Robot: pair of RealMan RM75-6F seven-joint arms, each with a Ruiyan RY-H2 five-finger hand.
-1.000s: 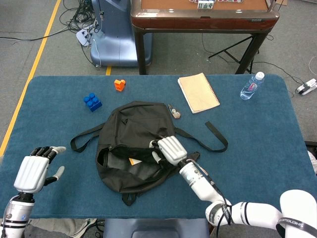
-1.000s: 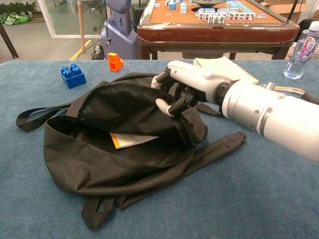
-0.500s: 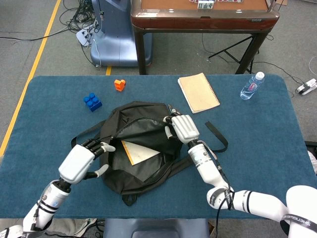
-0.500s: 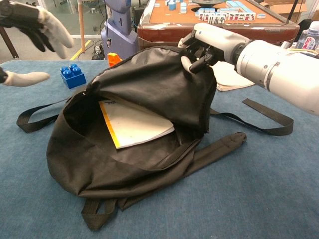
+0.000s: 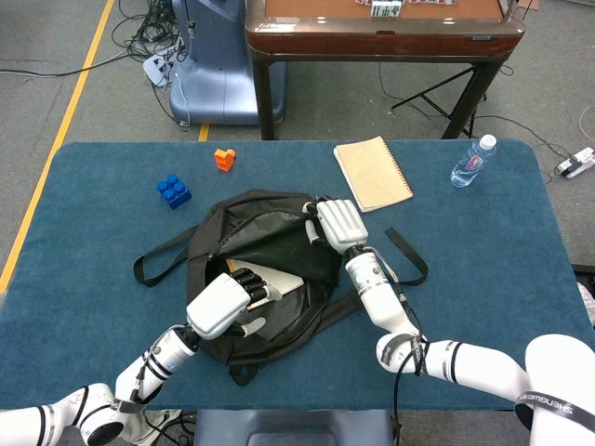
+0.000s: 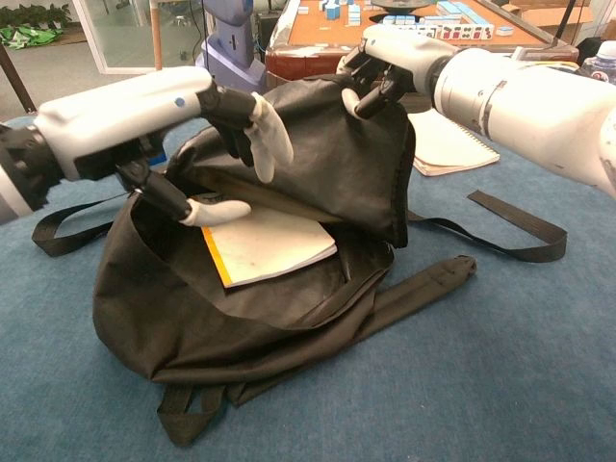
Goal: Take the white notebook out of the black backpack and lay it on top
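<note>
The black backpack (image 5: pixel 265 228) lies in the middle of the blue table with its mouth wide. My right hand (image 5: pixel 338 223) grips the upper flap (image 6: pixel 337 154) and holds it lifted; the chest view shows the same hand (image 6: pixel 390 60) pinching the fabric edge. Inside, the white notebook (image 6: pixel 274 245) with an orange spine edge lies flat, also showing in the head view (image 5: pixel 282 279). My left hand (image 6: pixel 217 130) reaches into the opening with its fingers apart. Its thumb lies just over the notebook's top edge, and it holds nothing. In the head view this left hand (image 5: pixel 226 303) covers the notebook's near corner.
A tan spiral notebook (image 5: pixel 373 173) lies at the back right, with a water bottle (image 5: pixel 473 161) beyond it. A blue brick (image 5: pixel 174 190) and an orange brick (image 5: pixel 224 159) sit at the back left. Loose straps (image 6: pixel 515 221) trail right of the bag.
My left hand has moved right from beside the bag into its mouth, over the notebook. My right hand has raised the flap a little further back.
</note>
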